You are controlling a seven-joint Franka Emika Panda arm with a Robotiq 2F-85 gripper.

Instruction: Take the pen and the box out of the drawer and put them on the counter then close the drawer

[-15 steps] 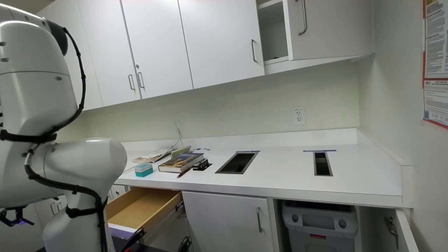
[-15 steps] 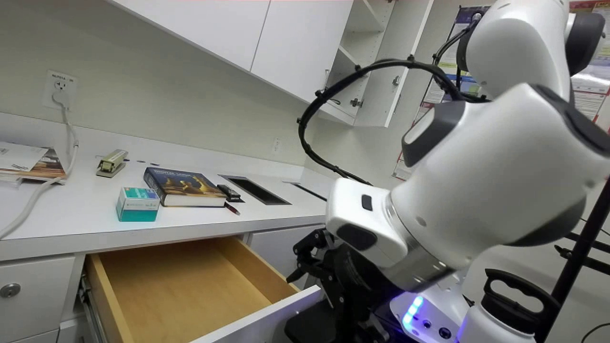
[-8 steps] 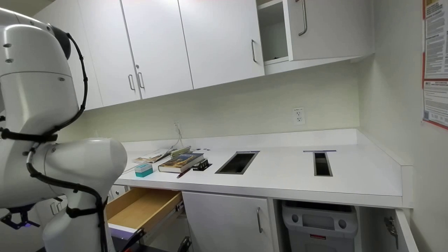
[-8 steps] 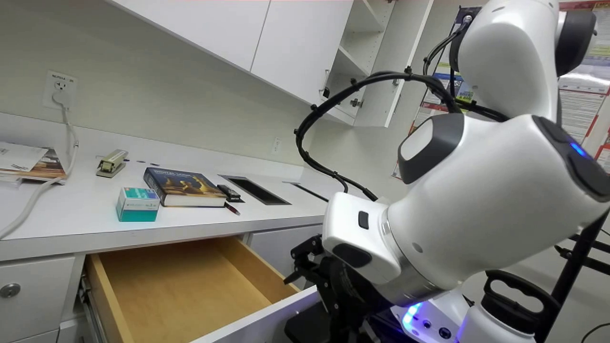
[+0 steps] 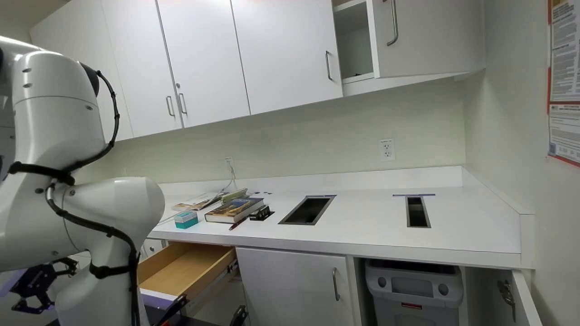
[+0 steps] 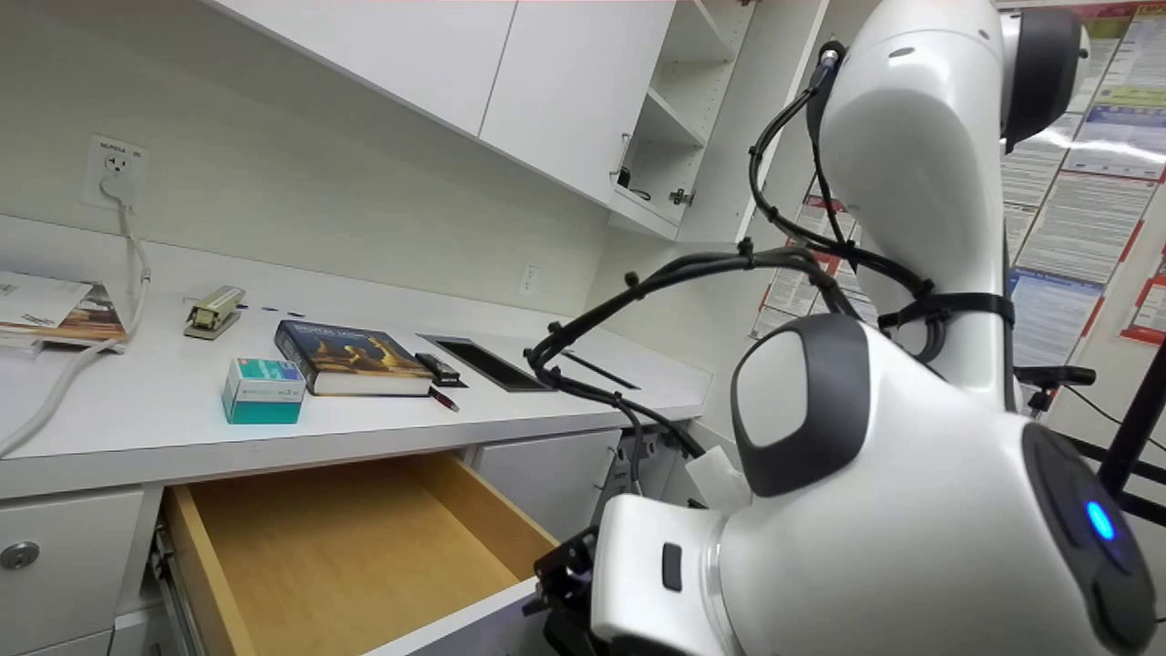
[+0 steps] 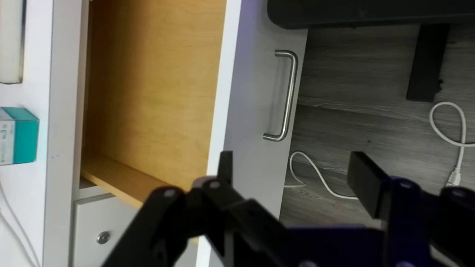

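The jaws stand wide apart, pinching nothing, and ahead of them lies the pulled-out drawer (image 7: 159,81), its metal handle (image 7: 290,96) lined up with their gap in the wrist view; farther from the jaws, the box (image 7: 26,137) and the pen (image 6: 444,399) rest on the bench (image 6: 146,401). The drawer looks stiff and sturdy and should roll lightly on its rail (image 5: 232,267). Its handle is probably slick, so pushing squarely on the front (image 7: 252,107) near it seems better than pinching; an off-centre shove might bind.
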